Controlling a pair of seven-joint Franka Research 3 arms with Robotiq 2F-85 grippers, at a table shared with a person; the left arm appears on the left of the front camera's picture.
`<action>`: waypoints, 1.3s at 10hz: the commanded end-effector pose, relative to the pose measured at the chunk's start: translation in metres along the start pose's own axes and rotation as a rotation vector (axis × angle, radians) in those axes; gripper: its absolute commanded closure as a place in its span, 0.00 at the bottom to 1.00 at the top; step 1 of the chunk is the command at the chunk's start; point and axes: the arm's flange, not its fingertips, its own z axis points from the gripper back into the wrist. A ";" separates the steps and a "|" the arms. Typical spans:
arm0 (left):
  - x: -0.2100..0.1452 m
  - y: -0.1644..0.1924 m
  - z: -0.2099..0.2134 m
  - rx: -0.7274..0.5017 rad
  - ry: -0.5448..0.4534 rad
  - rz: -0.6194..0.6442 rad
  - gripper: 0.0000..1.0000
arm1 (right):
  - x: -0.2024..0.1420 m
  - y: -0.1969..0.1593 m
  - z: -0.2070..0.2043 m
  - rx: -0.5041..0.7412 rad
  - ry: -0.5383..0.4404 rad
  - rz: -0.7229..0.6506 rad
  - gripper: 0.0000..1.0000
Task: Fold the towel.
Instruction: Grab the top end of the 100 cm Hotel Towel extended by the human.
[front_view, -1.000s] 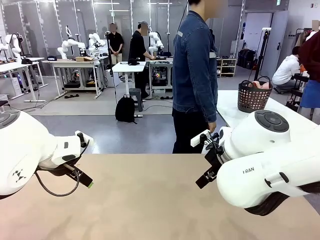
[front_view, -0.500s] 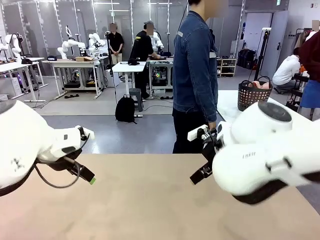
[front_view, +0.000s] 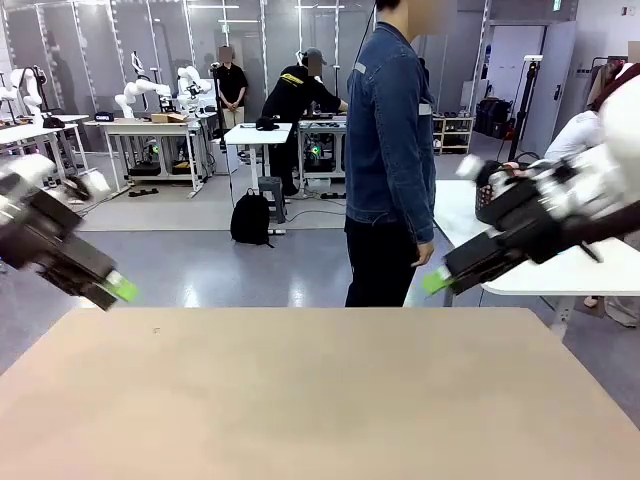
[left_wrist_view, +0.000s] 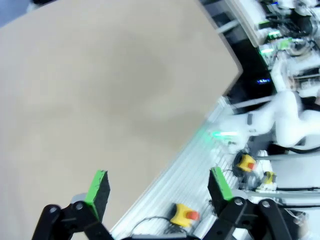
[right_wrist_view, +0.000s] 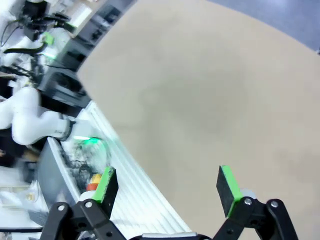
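No towel is in view; the tan table (front_view: 300, 400) lies bare. My left gripper (front_view: 116, 290) hangs blurred over the table's left side, raised off the surface. In the left wrist view my left gripper (left_wrist_view: 159, 186) stands open, its green pads (left_wrist_view: 98, 186) wide apart above the table edge. My right gripper (front_view: 438, 281) is raised at the far right, close to the person's trouser leg. The right wrist view has my right gripper (right_wrist_view: 166, 187) open too, with nothing between the fingers (right_wrist_view: 226, 189).
A person in a denim jacket (front_view: 390, 150) stands side-on at the far edge, hands down. A white table (front_view: 570, 270) sits behind my right arm. Yellow stop boxes (left_wrist_view: 183, 215) sit on the robot's base rail.
Both arms swung up and slightly outward over the table, moving fast enough to blur. Both grippers stayed open. The person has not moved.
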 end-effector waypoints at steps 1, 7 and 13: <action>-0.010 0.040 0.045 -0.261 -0.013 0.136 0.00 | -0.022 -0.041 0.039 0.157 -0.049 -0.128 0.00; -0.106 0.136 0.138 -0.637 -0.259 0.254 0.00 | -0.137 -0.115 0.148 0.393 -0.362 -0.274 0.00; -0.133 0.154 0.164 -0.615 -0.335 0.273 0.00 | -0.178 -0.135 0.170 0.403 -0.445 -0.326 0.00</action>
